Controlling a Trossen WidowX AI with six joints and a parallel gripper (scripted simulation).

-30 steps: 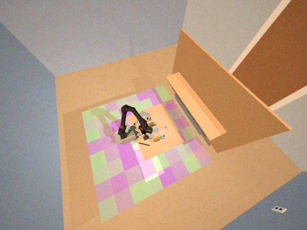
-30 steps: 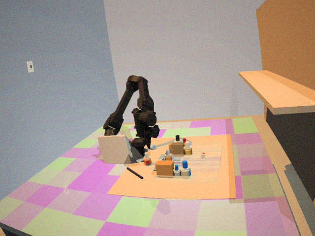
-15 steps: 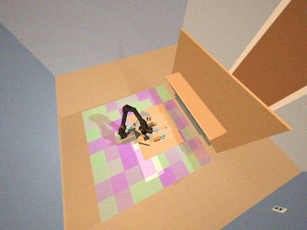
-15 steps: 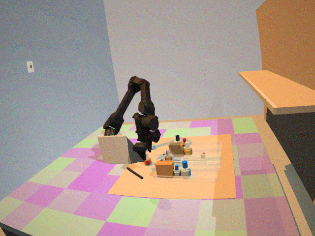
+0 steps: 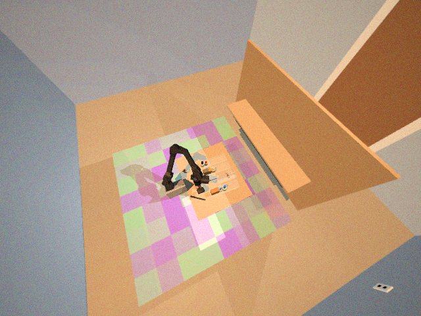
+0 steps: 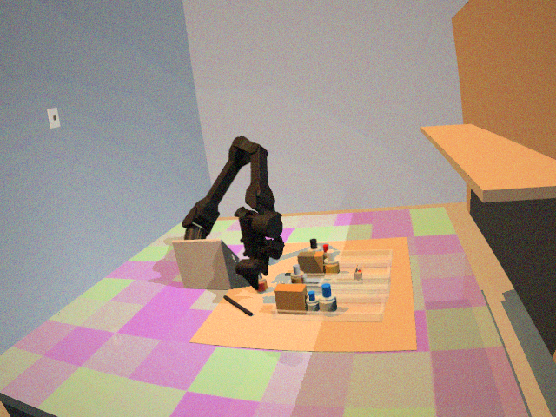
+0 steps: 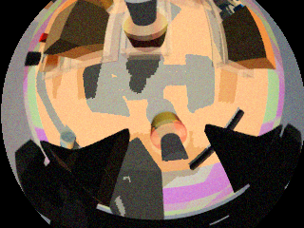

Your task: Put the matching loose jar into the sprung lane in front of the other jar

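Gripper [image 7: 166, 146] wide open, straddling the small loose jar [image 7: 167, 135] (grey cap), nothing gripped; lane jar [image 7: 146, 22] at twelve o'clock.

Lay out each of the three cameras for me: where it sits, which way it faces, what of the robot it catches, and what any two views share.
Top: high in the room, tilted down at the checkered mat; whole arm visible.
Exterior: low off the mat's corner, facing the arm and lane rack.
Wrist: on the gripper, looking down past both open fingers at the small jar.
Shared: the black stick shows in the exterior and wrist views.
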